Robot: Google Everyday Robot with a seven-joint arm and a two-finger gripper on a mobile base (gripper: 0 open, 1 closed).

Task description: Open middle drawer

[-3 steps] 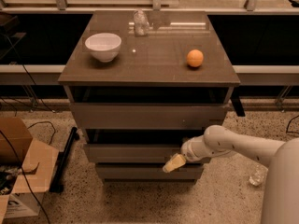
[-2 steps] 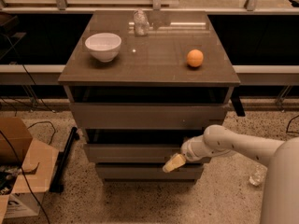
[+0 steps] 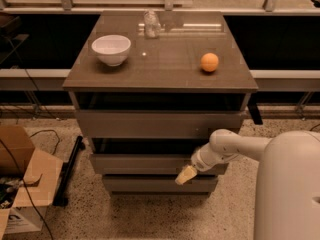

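The middle drawer (image 3: 145, 164) is a flat grey-brown front of medium height in the cabinet, between the taller top front (image 3: 150, 124) and the narrow bottom front (image 3: 155, 185). It stands out a little from the cabinet, with a dark gap above it. My gripper (image 3: 185, 175) has pale yellowish fingertips and sits at the lower right part of the middle drawer's front, just above the bottom front. The white arm (image 3: 235, 149) reaches in from the right.
On the cabinet top (image 3: 160, 59) are a white bowl (image 3: 111, 49), an orange ball (image 3: 209, 62) and a clear glass object (image 3: 151, 24). A cardboard box (image 3: 20, 184) and cables lie on the floor at the left. My white body (image 3: 290, 189) fills the lower right.
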